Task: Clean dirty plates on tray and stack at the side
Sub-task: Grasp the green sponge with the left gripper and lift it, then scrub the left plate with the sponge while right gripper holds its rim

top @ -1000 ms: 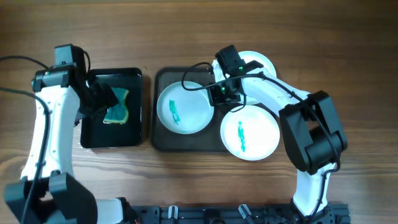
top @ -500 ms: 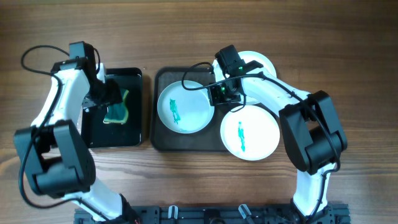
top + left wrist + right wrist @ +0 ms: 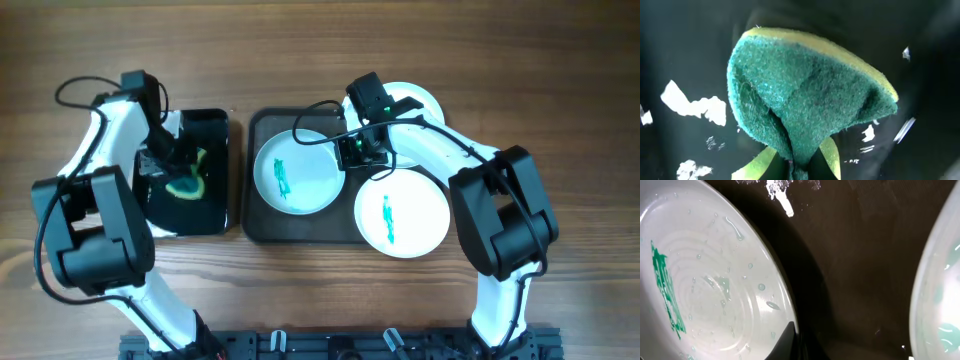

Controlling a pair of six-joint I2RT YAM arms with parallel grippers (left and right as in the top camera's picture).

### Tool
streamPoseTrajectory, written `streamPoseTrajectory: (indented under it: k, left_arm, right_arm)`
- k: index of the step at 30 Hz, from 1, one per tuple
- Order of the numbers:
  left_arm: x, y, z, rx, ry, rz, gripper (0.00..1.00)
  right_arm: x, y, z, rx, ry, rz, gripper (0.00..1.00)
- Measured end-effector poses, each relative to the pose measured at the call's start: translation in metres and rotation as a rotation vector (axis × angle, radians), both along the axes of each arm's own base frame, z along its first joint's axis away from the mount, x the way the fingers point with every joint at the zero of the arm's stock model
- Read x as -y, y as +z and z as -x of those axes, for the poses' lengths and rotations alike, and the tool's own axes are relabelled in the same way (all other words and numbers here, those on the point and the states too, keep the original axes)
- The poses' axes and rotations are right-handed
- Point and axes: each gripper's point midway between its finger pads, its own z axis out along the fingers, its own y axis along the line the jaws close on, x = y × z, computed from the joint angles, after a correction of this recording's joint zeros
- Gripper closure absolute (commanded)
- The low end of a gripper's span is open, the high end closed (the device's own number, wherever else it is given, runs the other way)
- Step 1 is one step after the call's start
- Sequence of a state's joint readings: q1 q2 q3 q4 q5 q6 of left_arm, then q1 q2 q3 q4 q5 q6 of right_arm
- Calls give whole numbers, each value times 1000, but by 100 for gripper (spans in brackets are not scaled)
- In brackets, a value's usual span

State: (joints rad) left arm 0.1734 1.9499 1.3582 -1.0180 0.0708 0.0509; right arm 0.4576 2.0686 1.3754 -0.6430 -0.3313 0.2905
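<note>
1. Plates: one smeared plate (image 3: 295, 172) lies on the tray (image 3: 262, 228), another (image 3: 402, 215) overlaps its right edge, and a third (image 3: 420, 100) sits just beyond.
2. Right gripper (image 3: 350, 152) pinches the first plate's rim.
3. Left gripper (image 3: 170, 165) pinches a sponge (image 3: 805, 100) over the black tray (image 3: 200, 215).

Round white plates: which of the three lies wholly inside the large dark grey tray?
The leftmost white plate; the lower-right plate and the top-right plate reach past the rim of the dark grey tray.

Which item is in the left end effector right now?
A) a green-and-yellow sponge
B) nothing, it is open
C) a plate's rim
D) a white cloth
A: in the left wrist view the sponge is creased and pinched by the left end effector, over the black tray.
</note>
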Motion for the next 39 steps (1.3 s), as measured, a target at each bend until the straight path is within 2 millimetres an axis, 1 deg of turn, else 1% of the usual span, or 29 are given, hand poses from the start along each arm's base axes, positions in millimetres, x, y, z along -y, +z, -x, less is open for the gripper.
streamPoseTrajectory:
  k: [2,3,4,6,7,8,9,11,14,15,17,18,19,21,25,27,30,31,33,35,36,38,39]
  left_arm:
    - [0,21,-5,17,4,4,96]
    - [1,36,-9,41,9,7,96]
    - [4,65,-19,111,21,17,96]
    - [12,90,-25,181,34,34,96]
    - [21,100,-26,204,38,51,96]
    - [35,107,-25,213,38,73,96]
    - [50,108,-25,211,36,91,96]
    - [82,105,-30,218,33,121,96]
    - [132,95,-31,224,30,166,96]
    - [150,88,-30,222,35,179,96]
    - [173,72,-26,195,44,190,96]
    - [175,70,-25,190,47,189,96]
    - [187,52,-18,145,63,169,96]
    - [193,30,-13,101,82,131,96]
    - [190,-6,-8,30,129,56,96]
    - [188,-17,-5,2,142,42,96]
    - [191,-16,-3,-6,146,47,96]
    - [196,-16,-3,-6,120,70,96]
    - [216,-14,-2,-8,26,164,96]
    - [246,-10,1,-7,-85,300,96]
    - [256,-9,5,-14,-122,341,96]
    - [267,-7,9,-20,-163,387,96]
    - [267,-7,9,-19,-163,386,96]
  right_arm:
    - [0,0,1,-3,0,0,96]
    - [0,0,1,-4,0,-1,96]
    - [0,0,1,-10,-6,-3,96]
    - [0,0,2,-19,-21,-3,96]
    - [0,0,2,-22,-24,-4,96]
    - [0,0,3,-28,-31,-4,96]
    - [0,0,4,-33,-37,-3,96]
    - [1,0,4,-41,-52,-2,96]
    - [1,-1,5,-55,-78,-3,96]
    - [1,-1,5,-59,-86,-3,96]
    - [1,-1,5,-64,-97,-3,96]
    - [1,-1,5,-66,-100,-3,96]
    - [1,-1,5,-67,-102,-3,96]
    - [1,-1,5,-68,-104,-3,96]
    - [1,-1,5,-69,-106,-3,96]
    - [1,-1,5,-70,-106,-3,96]
    - [1,-1,5,-70,-106,-2,96]
    - [1,-1,6,-72,-106,-1,96]
    - [2,-1,6,-74,-106,0,96]
    - [2,-1,6,-74,-107,0,96]
    - [2,-1,6,-74,-107,0,96]
    - [2,-1,6,-74,-107,0,96]
    - [2,-1,6,-74,-108,0,96]
